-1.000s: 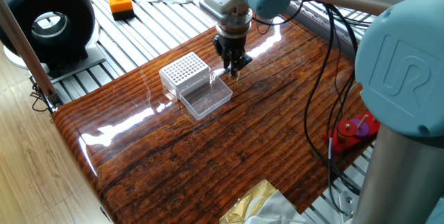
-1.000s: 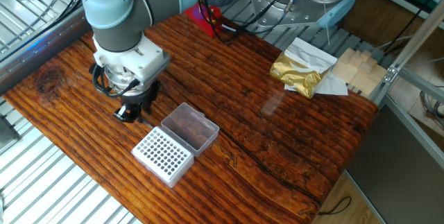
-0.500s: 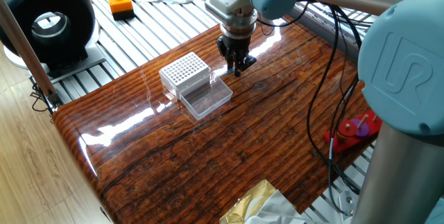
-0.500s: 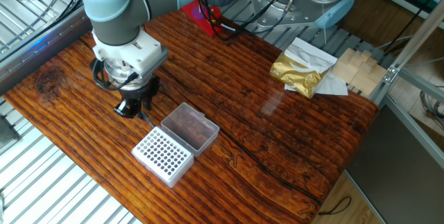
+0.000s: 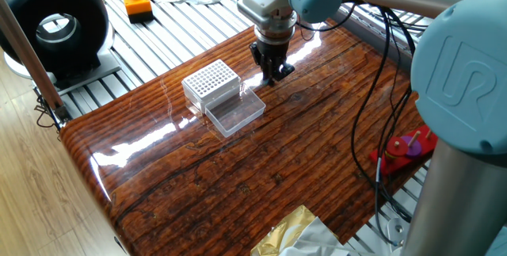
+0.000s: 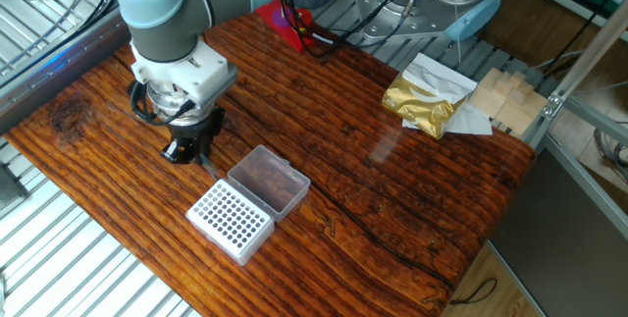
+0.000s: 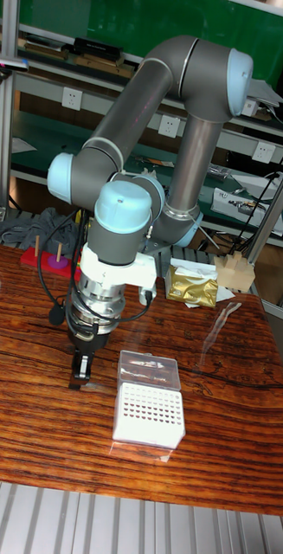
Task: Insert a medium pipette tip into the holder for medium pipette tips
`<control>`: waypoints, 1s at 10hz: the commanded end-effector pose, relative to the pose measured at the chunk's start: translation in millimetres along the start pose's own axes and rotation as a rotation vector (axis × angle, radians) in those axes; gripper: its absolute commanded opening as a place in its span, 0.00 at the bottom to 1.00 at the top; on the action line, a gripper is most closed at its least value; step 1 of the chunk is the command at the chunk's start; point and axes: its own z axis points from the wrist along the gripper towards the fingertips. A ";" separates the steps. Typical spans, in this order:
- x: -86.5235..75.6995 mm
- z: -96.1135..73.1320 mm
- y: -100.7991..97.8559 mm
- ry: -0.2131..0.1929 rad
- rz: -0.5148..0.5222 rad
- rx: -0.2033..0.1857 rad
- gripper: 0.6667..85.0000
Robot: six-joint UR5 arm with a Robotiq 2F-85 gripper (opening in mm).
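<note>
Landmark taken: the holder for medium pipette tips (image 6: 232, 220), on the wooden table (image 6: 392, 209).

Nearest in the other fixed view is the holder's white grid of holes. Its clear hinged lid (image 6: 269, 181) lies flat open on the far side, still attached. In that view no tip can be made out in any hole, though the holes are too small to be sure.

Beyond the holder's far-left corner, the gripper (image 6: 188, 150) is seen low over the wood, pointed straight down, near the holder but not over it. In the tall fixed view it (image 7: 80, 368) stands to the left of the holder (image 7: 149, 410), apart from it.

The fingers appear drawn close together. A thin pale sliver, possibly a medium pipette tip (image 6: 206, 163), seems to project sideways from them toward the holder; it is too small to confirm, so the grip cannot be told.

Judged: the grid lies sideways from the gripper and toward that camera. If a tip is held, its long axis would be near level, not matching the holes. A short lift and sideways carry over the grid is called for, then a straight descent with any tip turned upright.
</note>
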 end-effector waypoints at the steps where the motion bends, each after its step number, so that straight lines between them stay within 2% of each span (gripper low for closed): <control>1: 2.1 -1.7 -1.0 -0.012 0.038 0.007 0.23; 4: 7.7 -0.8 2.2 -0.015 0.052 0.002 0.19; 10: 6.8 -1.2 2.1 -0.018 0.075 0.002 0.13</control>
